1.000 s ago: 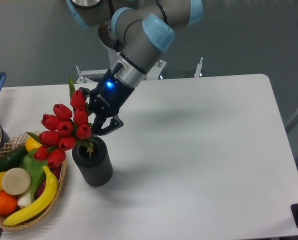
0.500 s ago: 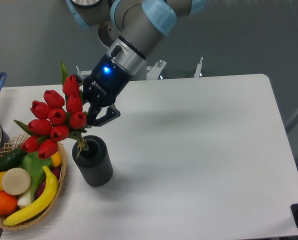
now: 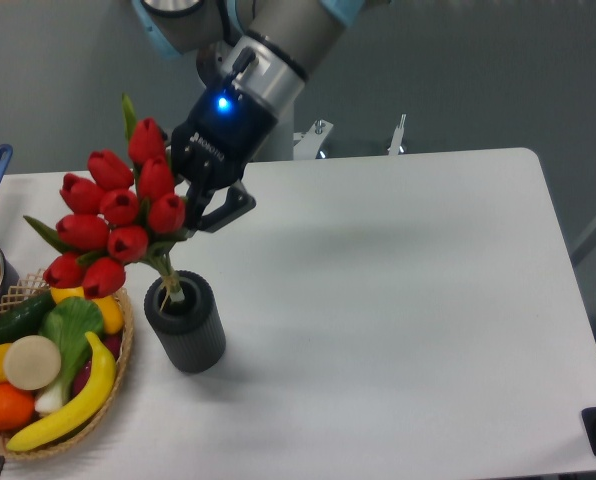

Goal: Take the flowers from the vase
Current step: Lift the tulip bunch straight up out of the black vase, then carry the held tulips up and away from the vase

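Flowers (image 3: pixel 113 225) are up, the red buds fanned out to the left of the jaws and the stem tips just inside the mouth of the vase (image 3: pixel 186 325) below. The gripper (image 3: pixel 200 205) has them clenched at the right side of the bunch, a blue light glowing on its body. Left of the vase sits a basket (image 3: pixel 48 375) of fruit.

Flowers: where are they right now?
The flowers are at the left of the camera view, gripped by the tool. They hang above the basket, with the stem tips at the mouth of the vase.
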